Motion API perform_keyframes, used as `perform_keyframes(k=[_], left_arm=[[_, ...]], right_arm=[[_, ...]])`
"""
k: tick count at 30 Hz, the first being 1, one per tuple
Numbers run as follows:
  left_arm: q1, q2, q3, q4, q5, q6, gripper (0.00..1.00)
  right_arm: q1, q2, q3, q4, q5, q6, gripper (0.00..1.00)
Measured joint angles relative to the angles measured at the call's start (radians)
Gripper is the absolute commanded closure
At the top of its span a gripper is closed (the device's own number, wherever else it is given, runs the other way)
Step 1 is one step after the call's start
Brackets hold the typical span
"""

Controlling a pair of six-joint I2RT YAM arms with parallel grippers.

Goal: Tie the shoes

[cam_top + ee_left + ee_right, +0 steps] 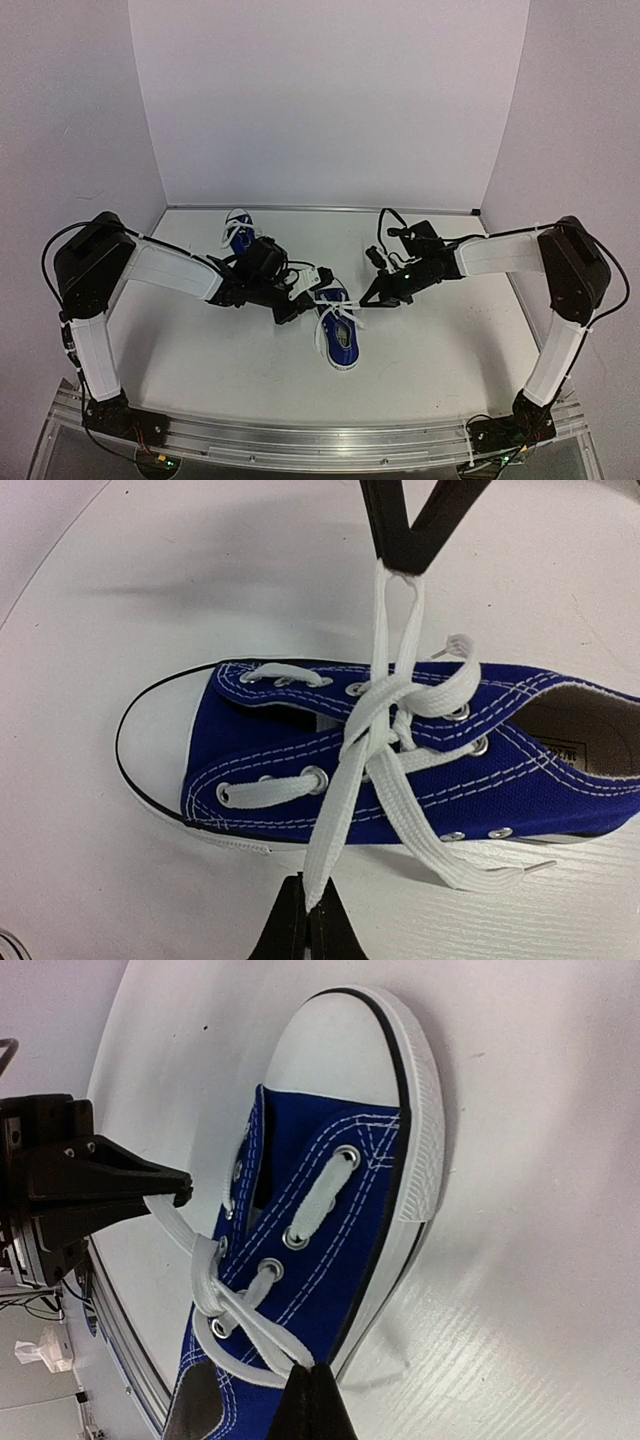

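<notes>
Left pincer (306,912) and right pincer (402,550) pinch laces (352,810) (white) — shoe (255,742) between them.

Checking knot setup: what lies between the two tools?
The near shoe, its white laces running from left tool to right tool, in the left wrist view.

My left arm (170,268) reaches in from the left, elbow raised, wrist angled down. My left fingers (285,935) are pinched tight on a lace (335,830). My right arm (495,255) mirrors it from the other side. My right fingers (312,1405) are clamped on the lace too, tips facing the left ones.
</notes>
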Motion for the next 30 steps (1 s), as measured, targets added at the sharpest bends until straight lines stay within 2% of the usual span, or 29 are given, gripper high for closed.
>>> perform_keyframes(k=[10,23,30], left_arm=[[0.008,-0.022,-0.035,-0.012,-0.019,0.005,1.0],[0.024,-0.022,-0.037,-0.012,-0.026,0.007,1.0],[0.032,-0.008,-0.006,-0.032,-0.029,0.034,1.0]], right_arm=[[-0.035,-0.027,-0.089,0.011,0.035,-0.001,1.0],[-0.039,-0.027,-0.129,0.057,0.025,-0.003,1.0],[0.034,-0.012,-0.154,0.099,0.01,0.029,1.0]])
